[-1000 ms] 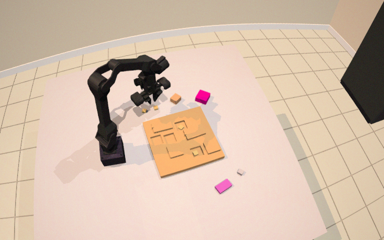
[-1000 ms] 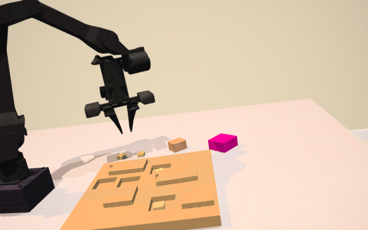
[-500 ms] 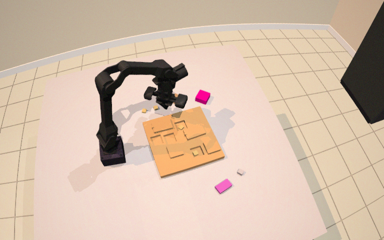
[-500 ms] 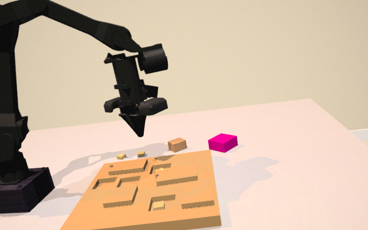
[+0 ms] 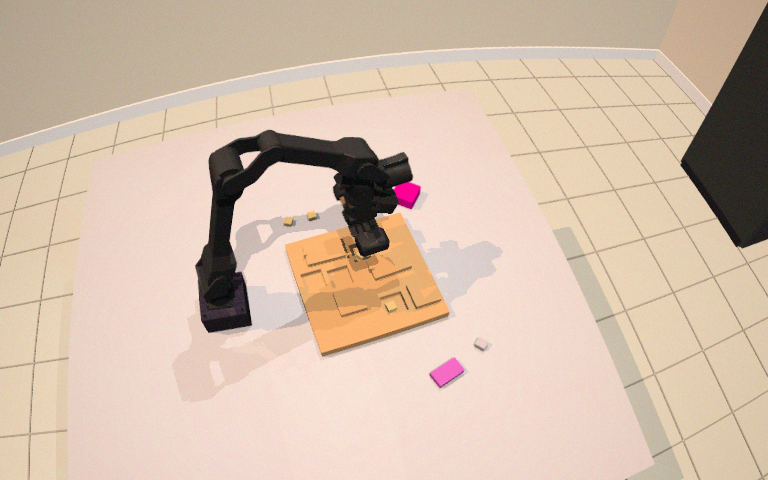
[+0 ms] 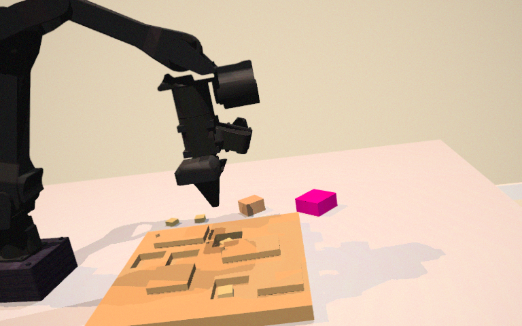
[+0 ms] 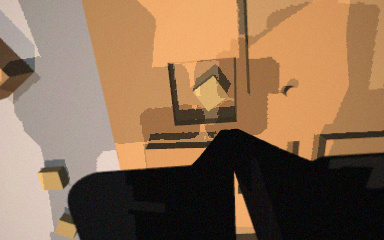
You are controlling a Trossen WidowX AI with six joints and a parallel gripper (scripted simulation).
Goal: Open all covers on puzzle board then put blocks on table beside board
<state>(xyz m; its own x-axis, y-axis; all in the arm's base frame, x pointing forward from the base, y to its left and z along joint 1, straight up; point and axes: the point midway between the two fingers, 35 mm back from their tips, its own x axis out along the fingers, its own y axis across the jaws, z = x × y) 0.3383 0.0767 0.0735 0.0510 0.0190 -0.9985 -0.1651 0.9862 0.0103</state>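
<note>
The orange board (image 5: 331,338) (image 6: 153,307) (image 7: 200,30) has several raised covers standing beside open wells. A yellow block (image 5: 390,306) (image 6: 225,290) sits in the near well. Another yellow block (image 6: 226,241) (image 7: 211,93) sits turned in the far well, partly hidden by the gripper in the top view. Two left wells (image 6: 148,259) (image 6: 183,256) look empty. Two yellow blocks (image 5: 288,221) (image 5: 311,215) (image 6: 172,221) (image 6: 200,218) (image 7: 51,178) (image 7: 65,226) lie on the table beyond the board. My gripper (image 6: 215,205) (image 7: 229,138) is shut and empty, above the board's far part near the far well.
A brown-orange box (image 6: 251,204) (image 7: 14,75) stands behind the board, with a magenta box (image 5: 407,194) (image 6: 315,202) to its right. A flat pink box (image 5: 446,371) and a small greyish cube (image 5: 480,343) lie off the board's near right corner.
</note>
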